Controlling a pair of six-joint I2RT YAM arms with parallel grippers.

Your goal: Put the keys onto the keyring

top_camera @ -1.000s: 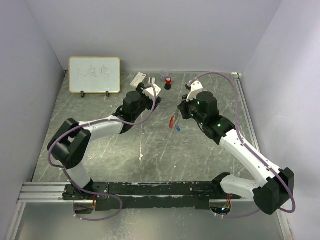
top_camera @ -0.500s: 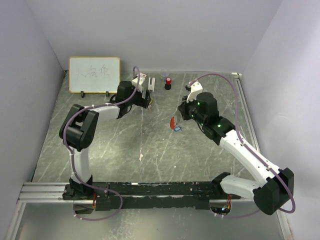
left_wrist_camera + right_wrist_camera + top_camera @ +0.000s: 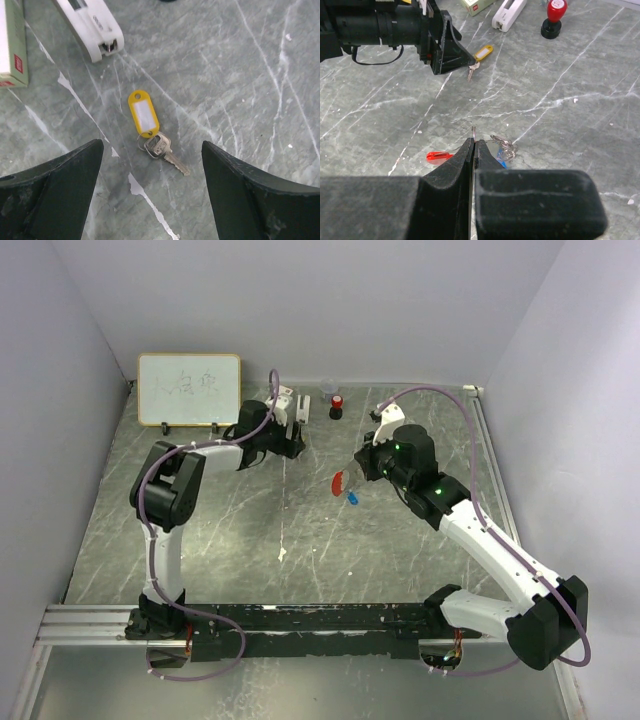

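My right gripper is shut on the thin wire of the keyring. Its red tag trails to the left. A blue tag with metal keys sits to the right, partly hidden by my finger. From above, the red tag and blue tag lie just left of the right gripper. My left gripper stands open over a pale metal key joined by a small ring to a yellow tag. That key lies flat and untouched.
A white box with a red mark and a white oblong device lie just beyond the left gripper. A red-and-black cylinder stands at the back, with a whiteboard at the back left. Walls close in on both sides.
The left arm has folded back, elbow pulled toward the rear right, its gripper staying near the white box. The red tag in the right gripper has swung slightly left.
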